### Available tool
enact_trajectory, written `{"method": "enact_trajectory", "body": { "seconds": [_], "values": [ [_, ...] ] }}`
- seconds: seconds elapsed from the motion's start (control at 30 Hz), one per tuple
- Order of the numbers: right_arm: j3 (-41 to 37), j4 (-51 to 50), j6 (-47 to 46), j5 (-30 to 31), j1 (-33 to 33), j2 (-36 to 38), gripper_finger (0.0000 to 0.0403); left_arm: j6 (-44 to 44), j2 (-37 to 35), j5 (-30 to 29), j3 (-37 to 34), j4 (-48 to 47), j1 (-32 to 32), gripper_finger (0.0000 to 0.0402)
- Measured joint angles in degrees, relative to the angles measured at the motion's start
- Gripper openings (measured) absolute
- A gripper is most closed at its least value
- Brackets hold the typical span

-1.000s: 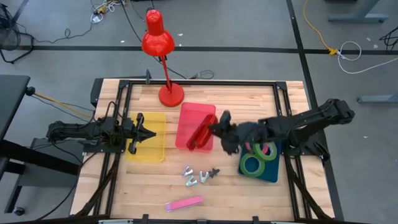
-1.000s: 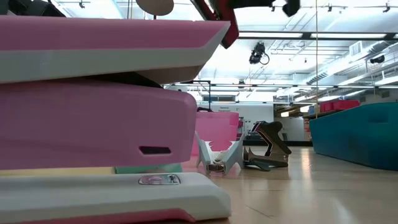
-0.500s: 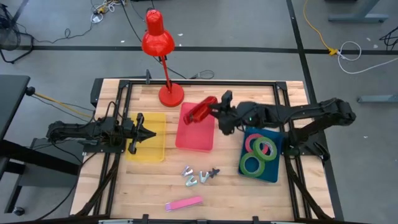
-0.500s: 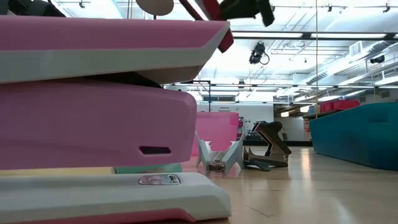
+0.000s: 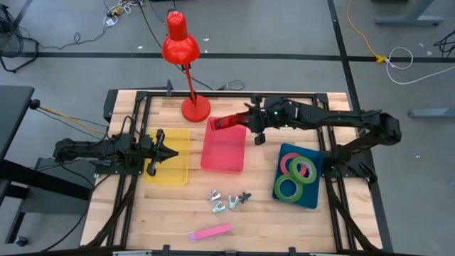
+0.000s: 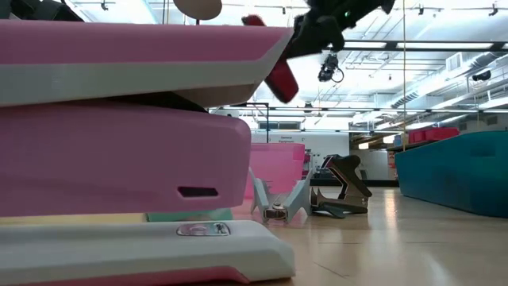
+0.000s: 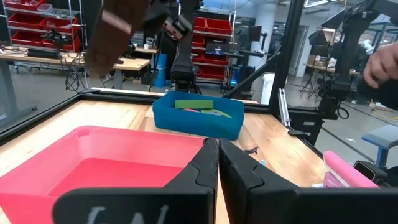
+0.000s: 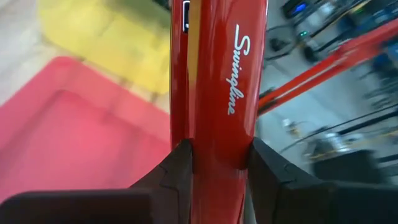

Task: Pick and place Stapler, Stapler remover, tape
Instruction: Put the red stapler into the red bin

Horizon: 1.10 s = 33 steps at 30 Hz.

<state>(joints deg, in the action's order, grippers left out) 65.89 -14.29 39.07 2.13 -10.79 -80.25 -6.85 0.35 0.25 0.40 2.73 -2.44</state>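
Currently right gripper (image 5: pixel 249 121) is clamping red stapler (image 5: pixel 229 121) over pink tray (image 5: pixel 223 155); tape (image 5: pixel 295 178) binned, removers (image 5: pixel 227 200) and pink stapler (image 5: pixel 210 232) waiting; left gripper (image 5: pixel 169 153) idling shut.

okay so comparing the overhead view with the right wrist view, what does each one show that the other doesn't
Only the high view shows the blue tray with the tape, the staple removers, the pink stapler, and the left gripper, shut, waiting over the yellow tray.

Only the right wrist view shows the Swingline lettering on the red stapler and the fingers pressed against both its sides.

Both show the right gripper holding the red stapler above the far edge of the red tray, with the yellow tray beside it.
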Motion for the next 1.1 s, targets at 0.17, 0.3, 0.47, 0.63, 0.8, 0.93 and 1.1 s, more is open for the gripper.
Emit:
{"method": "enact_trajectory", "body": {
  "seconds": [0.17, 0.3, 0.47, 0.63, 0.8, 0.93, 1.1],
  "values": [
    [0.0, -0.73, -3.86, -3.46, -1.77, -4.22, 0.0105, 0.0, 0.01, 0.0, -0.02, -0.01, 0.0, 0.0018],
    [0.0, -0.38, -5.69, -2.93, -3.32, -8.25, 0.0105, 0.0, 0.0, 0.0, -0.02, 0.0, 0.01, 0.0018],
    [0.0, 1.93, -6.1, -3.07, -5.96, -12.99, 0.0105, 0.0, -0.01, 0.02, -0.02, 0.0, 0.0, 0.0018],
    [0.0, 3.1, -7.12, -3.27, -8.37, -16.17, 0.0105, 0.0, 0.01, 0.0, -0.02, -0.01, 0.0, 0.0018],
    [0.0, 2.86, -2.77, -3.07, -9.18, -17.03, 0.0105, -0.01, 0.0, 0.0, -0.01, -0.01, 0.0, 0.0018],
    [0.0, 2.82, 7.47, -3.14, -9.16, -17.03, 0.0105, 0.0, 0.01, 0.0, -0.02, -0.01, 0.0, 0.0018],
    [0.02, -1.5, 25.92, -5.76, -8.84, -17.03, 0.0105, -0.01, 0.0, 0.0, -0.02, -0.01, 0.0, 0.0018]
  ]
}}
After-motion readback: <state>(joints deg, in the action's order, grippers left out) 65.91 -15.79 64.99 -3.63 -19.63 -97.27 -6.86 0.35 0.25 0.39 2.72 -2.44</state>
